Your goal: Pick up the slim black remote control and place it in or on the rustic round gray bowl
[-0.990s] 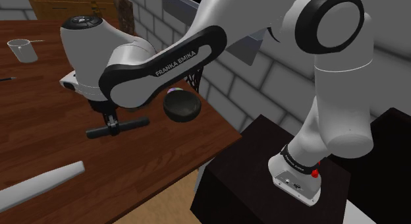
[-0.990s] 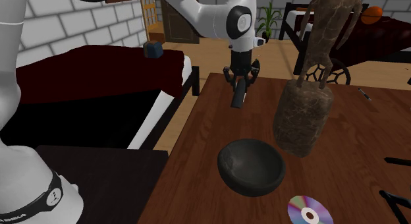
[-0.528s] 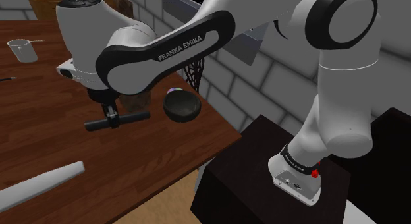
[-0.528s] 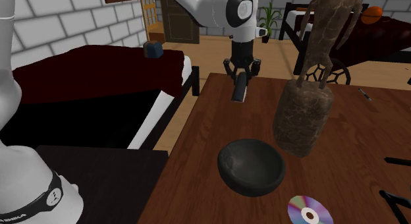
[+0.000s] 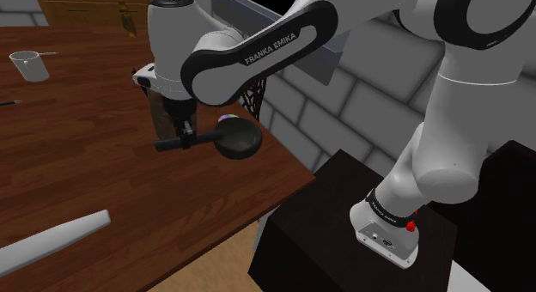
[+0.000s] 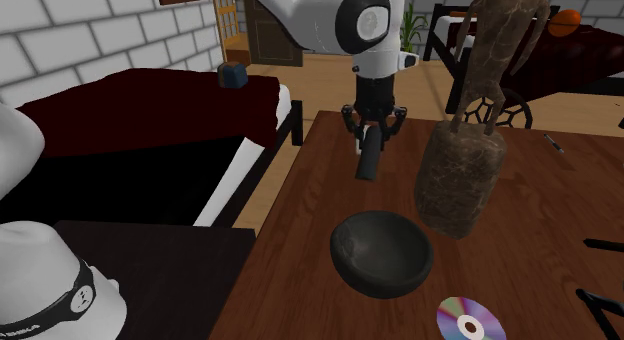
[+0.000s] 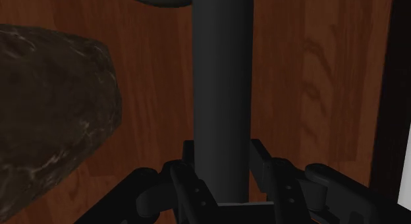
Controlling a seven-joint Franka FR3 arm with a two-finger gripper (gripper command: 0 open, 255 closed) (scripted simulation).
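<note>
Black claw [image 6: 372,138] clamped on slim, bar-shaped remote [image 6: 368,165], round dark-grey bowl [image 6: 382,250], grained wood table [image 6: 530,258]

The arm [image 5: 447,161] is made of smooth, rounded white shells with dark bands at the joints. One long black band [image 5: 228,71] carries the white lettering "FRANKA EMIKA" [image 5: 277,48]. A round dark cap [image 5: 168,2] tops one joint. In the second exterior view another joint shows a grey disc [image 6: 362,20] set in a dark ring. The white foot [image 5: 384,236] has a black collar [image 5: 391,211] with tiny white print, a small red knob [image 5: 413,222] and a few small dark sockets on its face. The jaws are black with small pale dots, set in a blocky black housing.
</note>
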